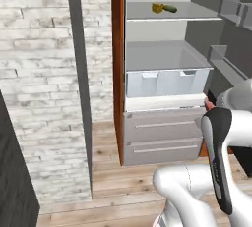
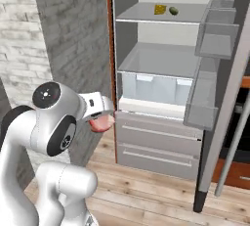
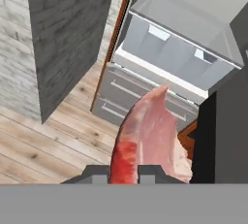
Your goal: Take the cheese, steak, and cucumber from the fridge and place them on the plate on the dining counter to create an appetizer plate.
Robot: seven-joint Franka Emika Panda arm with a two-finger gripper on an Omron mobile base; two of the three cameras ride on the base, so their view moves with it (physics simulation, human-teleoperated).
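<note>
Hand view shows my tool (image 3: 123,172) clenched on the steak (image 3: 147,138), low centre, outside the fridge (image 2: 161,98). Cheese (image 2: 159,9) and cucumber (image 2: 173,10) wait upper right. Next I judge: carry it to the plate.

My arm (image 2: 49,137): glossy white rounded shells, tube-like links joined by bulbous housings. My joints: dark grey to black bands between the shells. One joint cap (image 2: 46,94): round, dark, with a small pale ring and dots at its centre. My forearm link (image 1: 219,157): white with a long black inlay along its side. My finger tips (image 3: 99,173): small, dark grey, blocky.
</note>
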